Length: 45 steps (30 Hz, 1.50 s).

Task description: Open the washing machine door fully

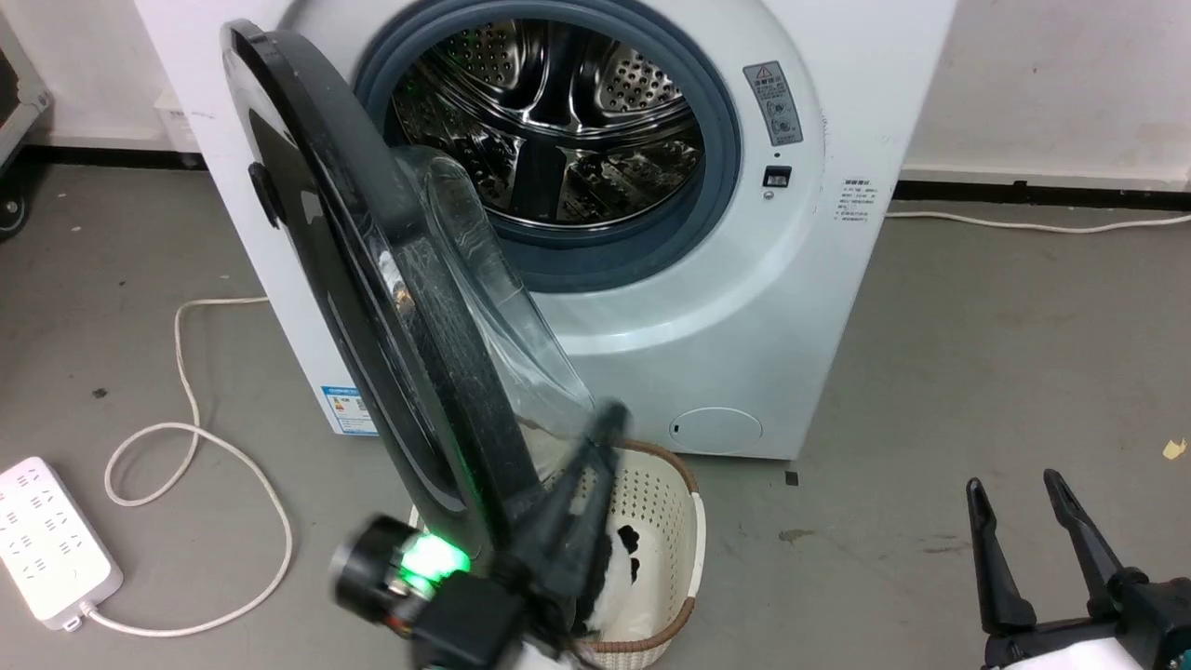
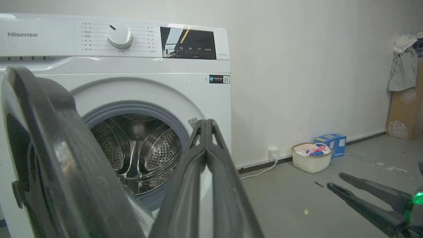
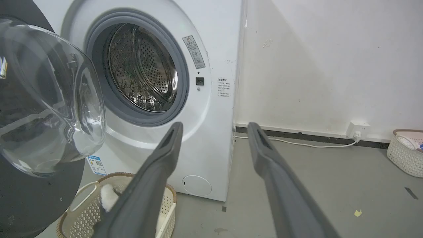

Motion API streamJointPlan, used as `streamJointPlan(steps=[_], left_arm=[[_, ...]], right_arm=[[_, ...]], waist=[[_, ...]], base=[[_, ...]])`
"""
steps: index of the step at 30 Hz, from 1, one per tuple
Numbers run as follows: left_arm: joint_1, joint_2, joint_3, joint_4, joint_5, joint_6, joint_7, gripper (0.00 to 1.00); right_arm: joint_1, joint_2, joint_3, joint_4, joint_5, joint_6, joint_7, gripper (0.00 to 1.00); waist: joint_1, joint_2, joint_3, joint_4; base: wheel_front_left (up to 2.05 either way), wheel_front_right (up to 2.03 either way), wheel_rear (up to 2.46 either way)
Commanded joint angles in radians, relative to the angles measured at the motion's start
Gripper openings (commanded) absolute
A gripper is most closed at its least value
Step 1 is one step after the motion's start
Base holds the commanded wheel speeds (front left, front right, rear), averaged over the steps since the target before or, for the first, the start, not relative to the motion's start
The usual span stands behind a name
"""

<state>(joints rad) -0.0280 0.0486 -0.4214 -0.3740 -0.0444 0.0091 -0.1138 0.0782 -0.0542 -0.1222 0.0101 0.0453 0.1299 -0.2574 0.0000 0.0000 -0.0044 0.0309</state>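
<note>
The white washing machine [image 1: 791, 307] has its steel drum [image 1: 558, 121] exposed. Its round black door [image 1: 316, 233] stands swung out on the left-hand hinge, roughly edge-on to me, with the clear glass bowl [image 1: 484, 288] facing the drum. My left gripper [image 1: 605, 419] is blurred and shut, with its fingers rising just right of the door's lower rim, on the bowl side. In the left wrist view the fingers [image 2: 206, 132] are pressed together with the door [image 2: 66, 158] to their left. My right gripper [image 1: 1014, 484] hangs open at the lower right, away from the machine and holding nothing. Its fingers [image 3: 165, 155] point at the machine front [image 3: 218, 49].
A cream laundry basket [image 1: 684, 521] with a black-and-white plush toy sits on the floor under the door. A white power strip [image 1: 51, 540] and its looping cable [image 1: 186, 437] lie at the left. A second basket [image 2: 310, 158] and a blue box [image 2: 330, 142] stand by the far wall.
</note>
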Motion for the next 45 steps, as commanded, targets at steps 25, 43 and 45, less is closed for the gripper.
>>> streamJointPlan(steps=[25, 43, 45], left_arm=[[0.045, 0.017, 0.01, 0.37, -0.083, 0.08, 0.079, 0.0], [0.077, 0.042, 0.035, 0.358, -0.108, 0.114, 0.086, 0.0], [0.078, 0.05, 0.056, 0.351, -0.114, 0.126, 0.086, 0.0]], right_arm=[[0.001, 0.004, -0.004, 0.011, 0.018, 0.001, -0.004, 1.0], [0.017, 0.004, 0.006, 0.026, 0.016, 0.001, -0.004, 1.0], [0.015, 0.004, 0.009, 0.028, 0.014, 0.001, -0.004, 1.0]], waist=[[0.0, 0.0, 0.04, 0.067], [0.0, 0.0, 0.026, 0.397], [0.0, 0.0, 0.03, 0.423]], base=[[0.0, 0.0, 0.0], [0.0, 0.0, 0.0], [0.0, 0.0, 0.0]])
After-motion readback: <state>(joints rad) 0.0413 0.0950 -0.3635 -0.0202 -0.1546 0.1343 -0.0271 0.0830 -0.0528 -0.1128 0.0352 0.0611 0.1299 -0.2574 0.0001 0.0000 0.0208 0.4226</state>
